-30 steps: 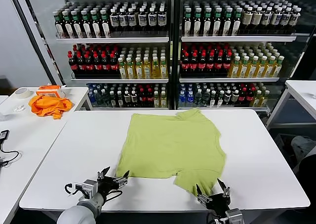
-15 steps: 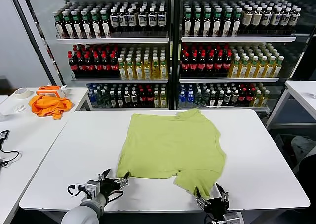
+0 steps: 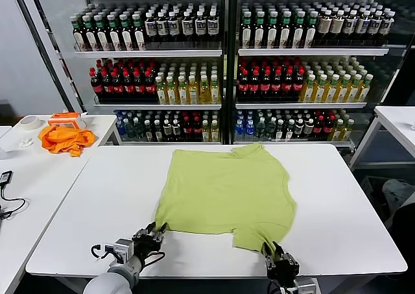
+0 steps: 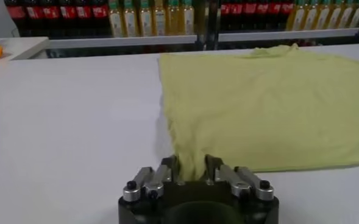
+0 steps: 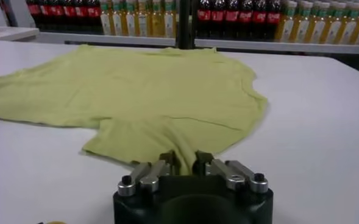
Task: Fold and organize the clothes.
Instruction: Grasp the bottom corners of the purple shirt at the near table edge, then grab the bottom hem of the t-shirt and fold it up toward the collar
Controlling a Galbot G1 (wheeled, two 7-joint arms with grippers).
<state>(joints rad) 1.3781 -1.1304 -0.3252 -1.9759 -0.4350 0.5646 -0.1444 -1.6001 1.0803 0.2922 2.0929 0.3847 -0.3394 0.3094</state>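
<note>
At the table's near edge, both grippers are pinching the light yellow-green cotton T-shirt: left gripper clamping its hem corner, right gripper its sleeve. Lifting evenly should keep the cloth taut on the white table.

One T-shirt lies on one white table. Two grippers, left and right. One orange cloth and one tape roll on a side table. Two shelving units, three bottle rows each; bottles too many to count.
</note>
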